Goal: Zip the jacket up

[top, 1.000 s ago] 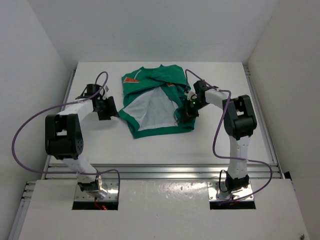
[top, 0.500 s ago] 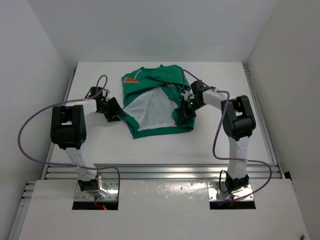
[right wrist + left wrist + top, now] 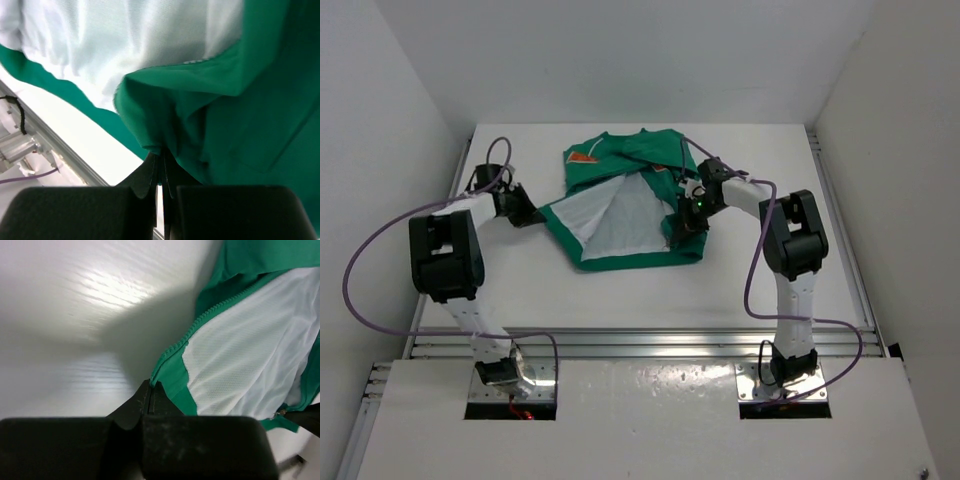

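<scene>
Top external view: the jacket (image 3: 625,200) lies open on the far middle of the table (image 3: 620,295), with its white mesh lining (image 3: 605,222) facing up. Its long axis runs left to right between the two arms. The left front flap is drawn out into a point toward the left gripper (image 3: 533,215), whose fingers are clenched on the flap's corner, just below the green zipper teeth (image 3: 195,325). The right gripper (image 3: 682,222) is pinched tight on a green fold of the opposite front edge. An orange logo (image 3: 583,160) sits at the jacket's far-left corner.
</scene>
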